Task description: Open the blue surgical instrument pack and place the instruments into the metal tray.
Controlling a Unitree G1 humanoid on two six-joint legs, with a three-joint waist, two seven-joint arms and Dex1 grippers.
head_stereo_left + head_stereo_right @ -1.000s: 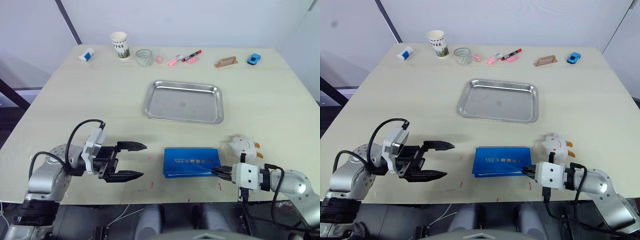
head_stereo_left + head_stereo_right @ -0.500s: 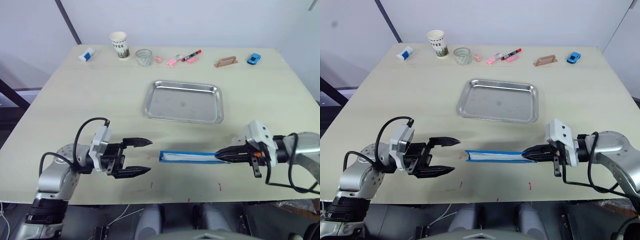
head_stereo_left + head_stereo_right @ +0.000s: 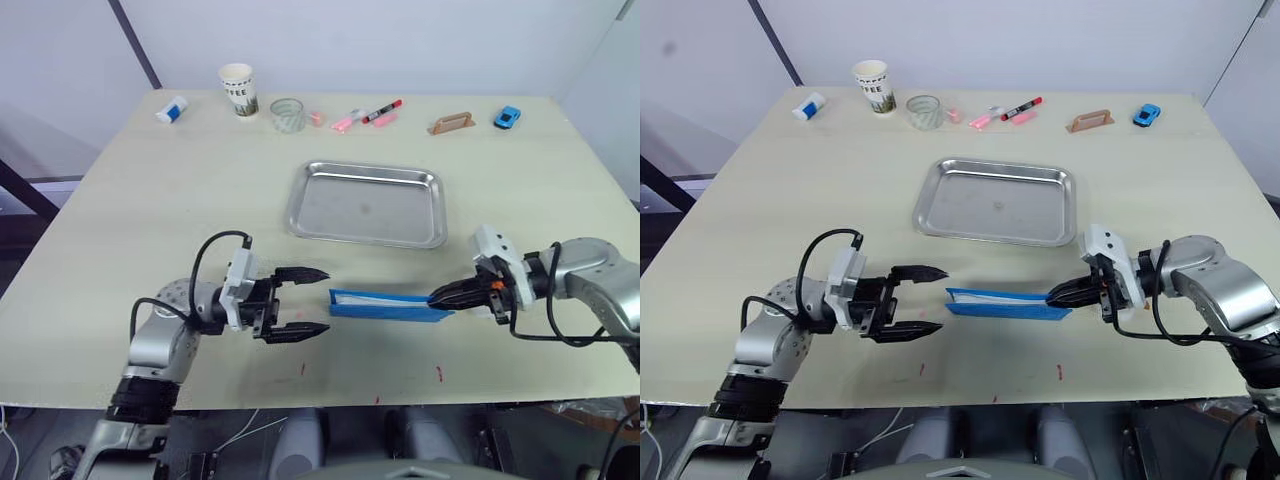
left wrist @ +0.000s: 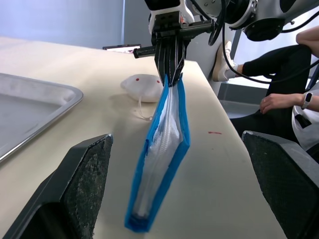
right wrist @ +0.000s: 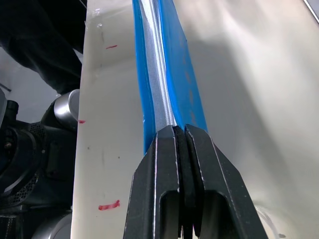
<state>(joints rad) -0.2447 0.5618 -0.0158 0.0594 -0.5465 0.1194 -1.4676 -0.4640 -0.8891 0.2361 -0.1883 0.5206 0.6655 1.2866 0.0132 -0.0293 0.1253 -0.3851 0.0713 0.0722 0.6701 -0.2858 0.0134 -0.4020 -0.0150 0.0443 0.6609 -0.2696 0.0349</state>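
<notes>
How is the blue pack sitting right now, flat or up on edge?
On edge: the blue surgical instrument pack stands on its long side, pinched at one end by the right end effector.

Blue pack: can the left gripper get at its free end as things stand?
Probably yes. The left gripper is open beside the blue surgical instrument pack, with bare table between them. The right gripper pinches the far end.

Blue pack (image 3: 388,303) edge-up; metal tray (image 3: 366,204) empty.
</notes>
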